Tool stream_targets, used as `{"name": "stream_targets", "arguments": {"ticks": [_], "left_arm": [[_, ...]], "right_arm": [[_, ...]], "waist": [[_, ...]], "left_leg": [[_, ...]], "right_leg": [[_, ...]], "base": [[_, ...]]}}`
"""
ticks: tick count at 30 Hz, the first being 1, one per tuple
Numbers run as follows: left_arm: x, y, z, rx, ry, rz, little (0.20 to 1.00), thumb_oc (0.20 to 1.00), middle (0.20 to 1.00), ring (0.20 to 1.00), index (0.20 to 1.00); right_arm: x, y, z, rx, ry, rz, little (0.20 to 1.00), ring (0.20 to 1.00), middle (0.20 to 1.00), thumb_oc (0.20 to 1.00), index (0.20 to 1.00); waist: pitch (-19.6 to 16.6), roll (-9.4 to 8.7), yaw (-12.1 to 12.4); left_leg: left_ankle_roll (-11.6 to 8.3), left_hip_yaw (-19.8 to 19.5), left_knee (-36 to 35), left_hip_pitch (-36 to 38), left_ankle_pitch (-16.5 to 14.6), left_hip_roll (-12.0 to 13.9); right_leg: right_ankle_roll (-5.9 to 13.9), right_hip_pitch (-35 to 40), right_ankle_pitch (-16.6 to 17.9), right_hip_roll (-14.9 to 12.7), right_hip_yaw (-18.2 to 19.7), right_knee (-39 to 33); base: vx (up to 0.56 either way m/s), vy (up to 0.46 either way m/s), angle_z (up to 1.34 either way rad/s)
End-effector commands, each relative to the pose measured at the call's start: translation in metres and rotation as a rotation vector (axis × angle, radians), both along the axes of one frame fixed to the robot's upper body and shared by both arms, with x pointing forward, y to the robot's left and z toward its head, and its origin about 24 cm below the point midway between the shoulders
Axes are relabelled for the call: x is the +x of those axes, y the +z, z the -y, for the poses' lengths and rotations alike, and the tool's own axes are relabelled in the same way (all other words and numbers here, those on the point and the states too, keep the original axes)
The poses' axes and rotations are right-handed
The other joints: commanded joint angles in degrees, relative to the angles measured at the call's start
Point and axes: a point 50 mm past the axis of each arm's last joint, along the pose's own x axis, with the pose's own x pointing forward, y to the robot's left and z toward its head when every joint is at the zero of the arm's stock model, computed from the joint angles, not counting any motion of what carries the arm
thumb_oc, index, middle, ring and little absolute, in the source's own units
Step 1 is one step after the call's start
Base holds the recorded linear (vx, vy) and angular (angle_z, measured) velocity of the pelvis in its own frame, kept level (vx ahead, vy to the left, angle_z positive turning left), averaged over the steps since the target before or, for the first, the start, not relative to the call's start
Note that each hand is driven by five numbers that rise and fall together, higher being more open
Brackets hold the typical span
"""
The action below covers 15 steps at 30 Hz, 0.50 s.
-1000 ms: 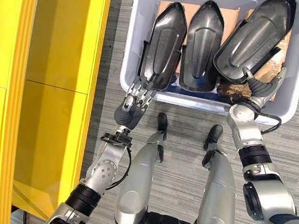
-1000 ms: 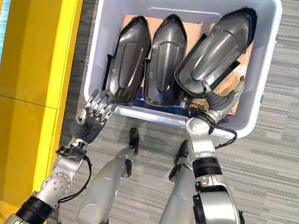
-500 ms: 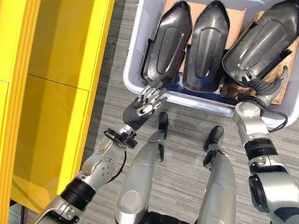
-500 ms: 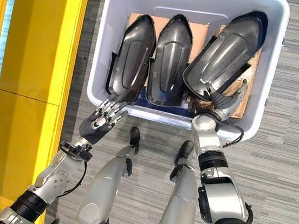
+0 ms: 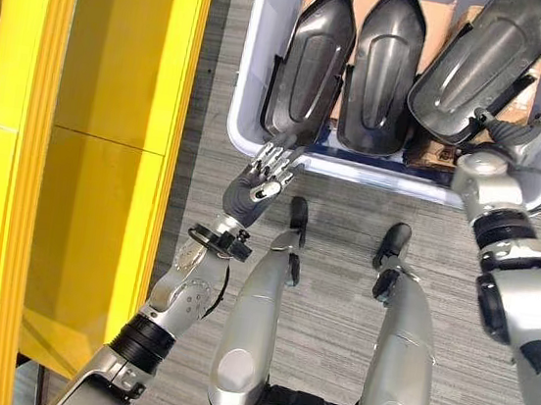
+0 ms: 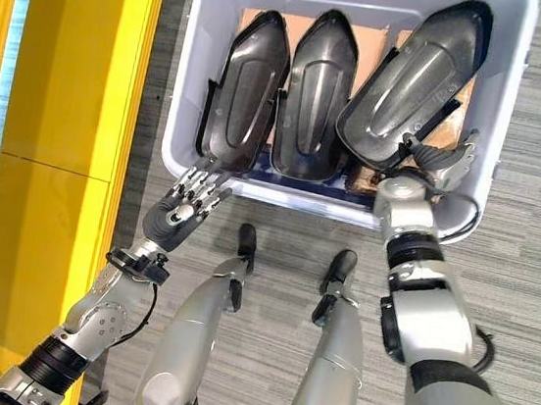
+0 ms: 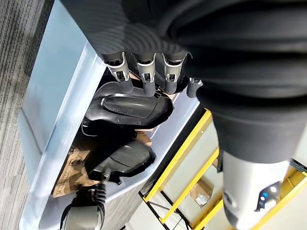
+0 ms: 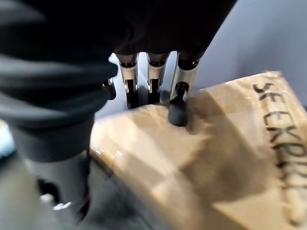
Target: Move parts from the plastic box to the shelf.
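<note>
A: Reaching is the step in hand, I'd judge. The left hand (image 5: 257, 179), fingers straight and spread with nothing in it, sits at the near rim of the plastic box (image 5: 245, 111), just below the left part (image 5: 310, 64).

B: And the other one?

A: The right hand (image 6: 431, 168) is inside the box at the upper right of the frame, under the lower edge of the right part (image 6: 414, 82). Its wrist view shows straight fingers resting on brown cardboard (image 8: 230, 158), not curled round anything.

B: So nothing has been lifted?

A: All three parts lie in the box at the top of the frame, the middle part (image 5: 387, 69) between the other two. They are dark, glossy, elongated moulded shells with a raised centre. The right one is tilted and overlaps the cardboard.

B: What next?

A: Probably closing on a shell's lower edge, lifting it clear of the rim, then carrying it to the yellow shelf (image 5: 110, 143) along the left of the frame. The smooth curved surface may slip in a loose grip.
</note>
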Motion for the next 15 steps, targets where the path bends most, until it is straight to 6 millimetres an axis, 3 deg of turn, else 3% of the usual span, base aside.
{"name": "stream_targets", "arguments": {"ticks": [1, 5, 8, 15], "left_arm": [[-0.003, 0.021, 0.009, -0.039, -0.05, 0.104, 1.0, 1.0, 1.0, 1.0, 1.0], [-0.005, 0.019, 0.009, -0.035, -0.052, 0.109, 1.0, 1.0, 1.0, 1.0, 1.0], [-0.007, 0.013, 0.003, -0.046, -0.066, 0.112, 1.0, 1.0, 1.0, 1.0, 1.0], [-0.011, 0.005, 0.0, -0.035, -0.094, 0.121, 1.0, 1.0, 1.0, 1.0, 1.0]], "right_arm": [[-0.019, -0.079, 0.006, -0.045, 0.026, -0.457, 0.2, 0.2, 0.2, 0.2, 0.2], [-0.025, -0.082, 0.02, -0.209, -0.003, -0.573, 0.2, 0.2, 0.2, 0.2, 0.2], [-0.033, -0.08, 0.037, -0.499, -0.026, -0.814, 0.2, 0.2, 0.2, 0.2, 0.2], [-0.039, -0.1, 0.035, -0.348, -0.02, -0.835, 0.2, 0.2, 0.2, 0.2, 0.2]], "waist": [[0.0, 3.89, 2.9], [0.0, 3.82, 3.3], [0.0, 3.85, 4.1], [0.0, 4.29, 5.2]], "left_leg": [[0.31, -0.4, 4.1, -4.4, -1.0, 0.4], [0.46, -0.8, 4.9, -5.7, -1.1, 0.3], [0.75, -1.5, 5.3, -7.0, -0.8, 0.4], [0.99, -2.1, 5.0, -7.2, -0.7, 0.3]], "right_leg": [[2.46, -0.8, 0.3, -2.4, -0.6, 3.6], [2.41, -1.7, 0.3, -2.6, -0.9, 4.2], [2.43, -2.6, 0.4, -3.0, -1.6, 4.7], [2.16, -2.5, 0.3, -3.3, -2.4, 4.9]], "base": [[-0.03, -0.016, 0.12], [-0.03, -0.019, 0.14], [-0.03, -0.037, 0.03], [-0.03, -0.031, 0.08]]}}
